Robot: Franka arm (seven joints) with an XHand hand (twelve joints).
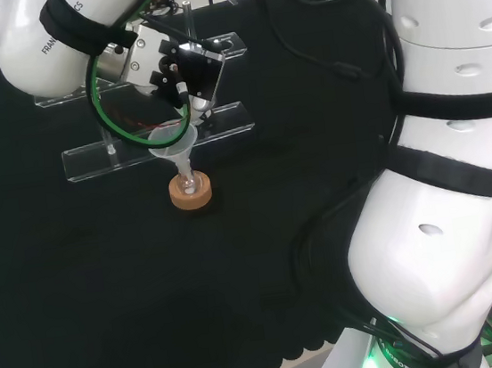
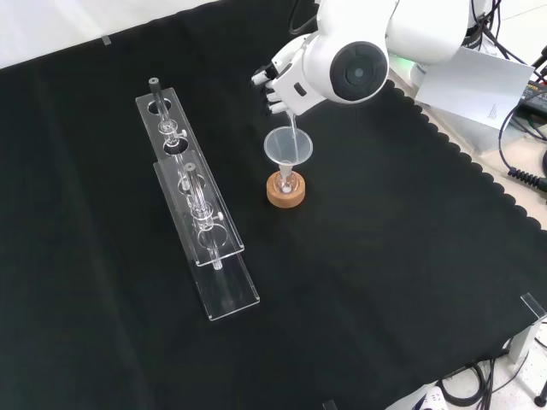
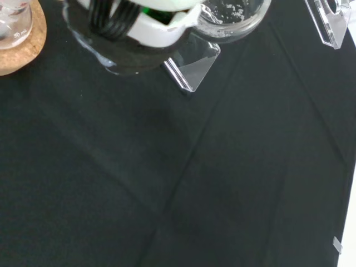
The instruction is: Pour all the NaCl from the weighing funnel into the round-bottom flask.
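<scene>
"Over the cork ring, what was the hand doing?"

"It hung just above a clear funnel. The funnel's thin end went down into the round-bottom flask, and the flask sat on the cork ring, near the middle of the table. A thin clear stem ran from the hand down to the funnel's mouth. I think that was the weighing funnel, tipped to pour."

"Was the hand holding it?"

"Its fingers looked bent around it in the front view, so I'd say yes, but the arm's big white link hid part of the hand."

"Was the salt all in?"

"I could not be sure. The pour looked under way. In the wrist view a clear rim had small white bits stuck inside, so some salt may have been left. If so, the last grains had to go down, and then the weighing funnel had to be put away."

"What did one view show that another didn't?"

"The front view showed two clear racks with tubes, well apart from the flask and to its left. The head view showed the hand from behind, with its black parts and green cable. The wrist view showed the white bits up close."
</scene>
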